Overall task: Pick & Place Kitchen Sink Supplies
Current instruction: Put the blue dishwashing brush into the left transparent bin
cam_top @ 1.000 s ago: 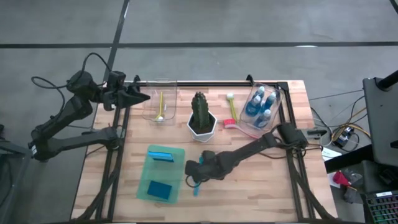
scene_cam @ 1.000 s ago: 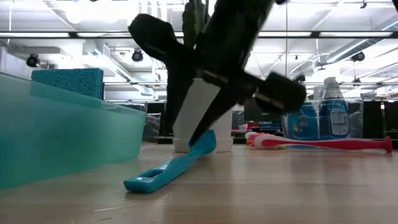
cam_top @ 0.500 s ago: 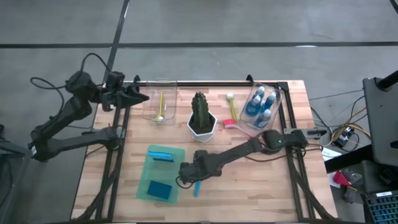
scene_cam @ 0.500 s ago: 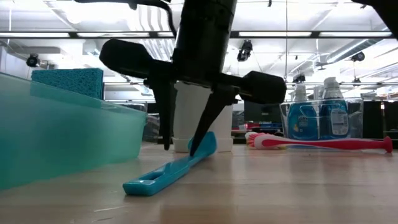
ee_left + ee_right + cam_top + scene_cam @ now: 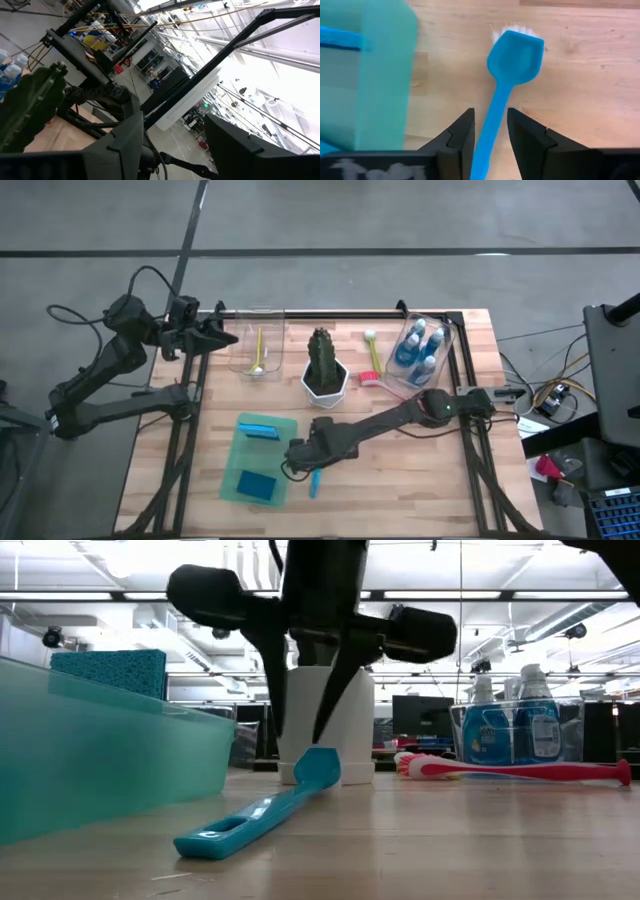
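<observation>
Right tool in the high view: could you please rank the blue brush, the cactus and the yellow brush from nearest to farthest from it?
From the right tool:
1. Blue brush, directly beneath it.
2. Cactus, mid-table, toward the back.
3. Yellow brush, in the clear bin at the back left.

Blue brush [image 5: 506, 85], teal tray [image 5: 262, 460], pink brush [image 5: 373, 370].

Two sponges [image 5: 257, 484] in the tray [image 5: 286, 430] at the tabletop's [image 5: 400, 490] front left, a brush [image 5: 314, 481] just right of it under the right end effector [image 5: 297, 461], the cactus [image 5: 322, 366] behind, bottles [image 5: 417, 346] in the back-right bin [image 5: 444, 352].
</observation>
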You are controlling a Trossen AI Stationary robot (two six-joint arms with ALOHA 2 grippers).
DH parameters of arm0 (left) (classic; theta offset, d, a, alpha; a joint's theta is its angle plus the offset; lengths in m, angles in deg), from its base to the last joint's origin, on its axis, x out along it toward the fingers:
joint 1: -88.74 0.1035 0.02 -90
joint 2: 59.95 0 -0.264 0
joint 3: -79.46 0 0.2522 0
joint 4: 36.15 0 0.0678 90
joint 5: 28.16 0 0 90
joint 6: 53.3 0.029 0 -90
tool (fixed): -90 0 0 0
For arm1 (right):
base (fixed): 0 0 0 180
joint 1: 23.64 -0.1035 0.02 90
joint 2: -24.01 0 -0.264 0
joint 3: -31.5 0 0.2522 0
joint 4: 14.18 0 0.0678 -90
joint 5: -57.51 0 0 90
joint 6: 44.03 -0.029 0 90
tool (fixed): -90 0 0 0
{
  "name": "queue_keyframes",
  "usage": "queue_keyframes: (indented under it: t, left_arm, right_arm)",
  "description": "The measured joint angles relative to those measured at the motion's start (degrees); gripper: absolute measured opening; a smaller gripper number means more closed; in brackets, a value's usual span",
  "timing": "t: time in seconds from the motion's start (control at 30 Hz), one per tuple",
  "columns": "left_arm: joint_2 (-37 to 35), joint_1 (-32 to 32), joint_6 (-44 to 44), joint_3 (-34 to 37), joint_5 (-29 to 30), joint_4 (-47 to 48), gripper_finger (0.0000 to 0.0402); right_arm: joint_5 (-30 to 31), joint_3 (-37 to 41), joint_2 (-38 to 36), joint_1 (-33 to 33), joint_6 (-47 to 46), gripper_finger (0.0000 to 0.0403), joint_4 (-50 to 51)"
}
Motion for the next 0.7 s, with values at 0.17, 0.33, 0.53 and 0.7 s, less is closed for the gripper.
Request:
queue_keyframes:
  t: [0.17, 0.33, 0.53, 0.7]
  left_arm:
    - [0.0, 0.0, 0.2, 0.0, 0.0, 0.0, 0.0202]
    - [0.0, 0.0, 0.2, 0.0, -0.9, 0.0, 0.0202]
    - [-0.1, 0.0, 0.1, 0.0, -1.0, 0.0, 0.0202]
    - [-0.1, 0.0, 0.2, 0.0, -1.0, 0.1, 0.0202]
  right_arm:
    - [0.0, 2.6, 0.0, 0.0, -0.1, 0.0103, -2.0]
    - [0.0, 7.0, 0.1, 0.4, -4.6, 0.0101, -4.6]
    - [-0.4, 9.2, 0.1, 0.7, -3.1, 0.0117, -10.1]
    - [-0.6, 10.0, 0.0, 0.9, -2.8, 0.0119, -11.3]
